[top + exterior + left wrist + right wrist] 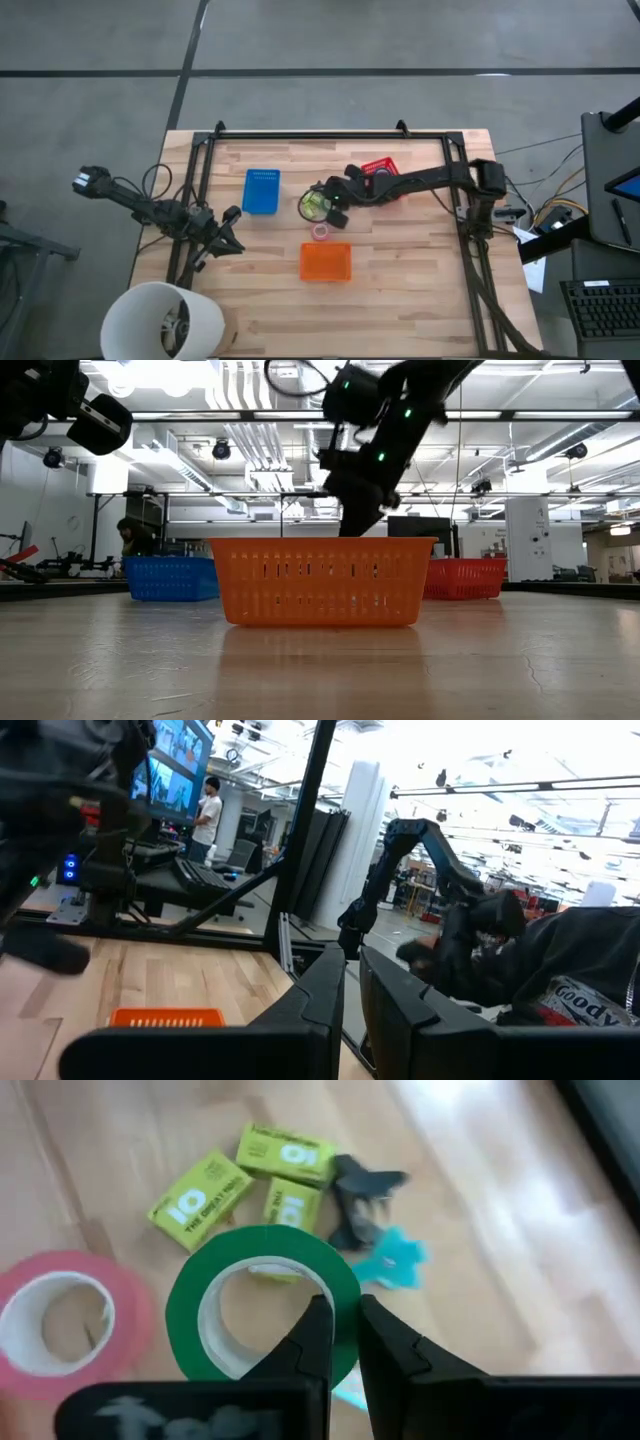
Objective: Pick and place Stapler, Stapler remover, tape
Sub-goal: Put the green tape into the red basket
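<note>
The right gripper (336,1342) has its jaws pinched nearly together on the rim of the green tape roll (262,1302), one finger inside the open centre and one outside; the left gripper (350,990) has its jaws closed with only a thin slit between them and nothing held. In the high view the right gripper (332,203) sits over the middle of the pale plank table (400,290), with the blue bin (261,190) off to one side of its jaws, the red bin (381,170) behind along the arm, and the orange bin (326,261) in front; the pink tape roll (321,232) lies between the jaws and the orange bin. Bare wood stretches wide beyond the orange bin to the table edge, and the left gripper (228,240) waits near the left frame rail. In the low view the orange bin (323,581) is a slotted plastic basket, with the right arm coming down behind it. The left wrist view shows smooth dark fingers over wood, the orange bin (166,1017) low beside them. In the right wrist view the pink tape roll (62,1323) lies just beside the green one; past the jaws lie three small lime-green boxes (200,1197), a dark claw-shaped staple remover (358,1200) and a teal one (393,1263).
</note>
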{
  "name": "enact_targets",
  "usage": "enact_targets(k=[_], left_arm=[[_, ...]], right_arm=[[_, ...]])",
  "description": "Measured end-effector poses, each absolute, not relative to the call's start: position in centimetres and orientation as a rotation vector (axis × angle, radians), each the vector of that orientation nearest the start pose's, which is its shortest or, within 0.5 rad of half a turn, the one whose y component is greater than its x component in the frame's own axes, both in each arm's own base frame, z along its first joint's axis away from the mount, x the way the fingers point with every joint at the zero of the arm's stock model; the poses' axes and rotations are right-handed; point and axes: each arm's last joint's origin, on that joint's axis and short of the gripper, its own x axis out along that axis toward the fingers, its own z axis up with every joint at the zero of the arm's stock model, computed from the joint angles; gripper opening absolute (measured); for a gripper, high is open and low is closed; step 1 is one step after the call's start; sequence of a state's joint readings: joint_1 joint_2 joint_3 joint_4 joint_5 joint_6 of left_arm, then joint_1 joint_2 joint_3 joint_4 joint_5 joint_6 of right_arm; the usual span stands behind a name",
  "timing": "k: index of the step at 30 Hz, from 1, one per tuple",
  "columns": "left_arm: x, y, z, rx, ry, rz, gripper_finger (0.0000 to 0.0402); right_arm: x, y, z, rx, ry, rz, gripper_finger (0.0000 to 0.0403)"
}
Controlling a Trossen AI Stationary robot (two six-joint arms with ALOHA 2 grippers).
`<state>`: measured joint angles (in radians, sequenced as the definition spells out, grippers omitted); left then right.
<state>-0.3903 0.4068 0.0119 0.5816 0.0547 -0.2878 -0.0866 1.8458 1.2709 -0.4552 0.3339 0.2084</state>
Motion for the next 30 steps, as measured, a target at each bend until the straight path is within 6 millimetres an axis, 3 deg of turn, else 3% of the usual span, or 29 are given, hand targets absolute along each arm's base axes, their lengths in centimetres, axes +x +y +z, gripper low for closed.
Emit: enact_targets(k=[7, 12, 23, 30], left_arm=[[11.2, -4.8, 18.7, -0.313, -0.12, -0.468, 0.0039], [11.2, -4.8, 18.7, -0.314, -0.121, -0.468, 0.0039], [11.2, -4.8, 18.7, -0.314, -0.121, -0.468, 0.0039], [11.2, -4.8, 18.7, -0.314, -0.121, -0.468, 0.0039]], right_arm=[[33.8, -2.9, 22.9, 0.003, 1.017, -0.686, 0.0024], [30.7, -2.8, 24.0, 0.05, 1.015, -0.769, 0.0023], [23.9, -3.6, 22.2, 0.175, 0.935, -0.973, 0.0024], [22.4, -4.6, 20.2, 0.242, 0.865, -1.0, 0.0035]])
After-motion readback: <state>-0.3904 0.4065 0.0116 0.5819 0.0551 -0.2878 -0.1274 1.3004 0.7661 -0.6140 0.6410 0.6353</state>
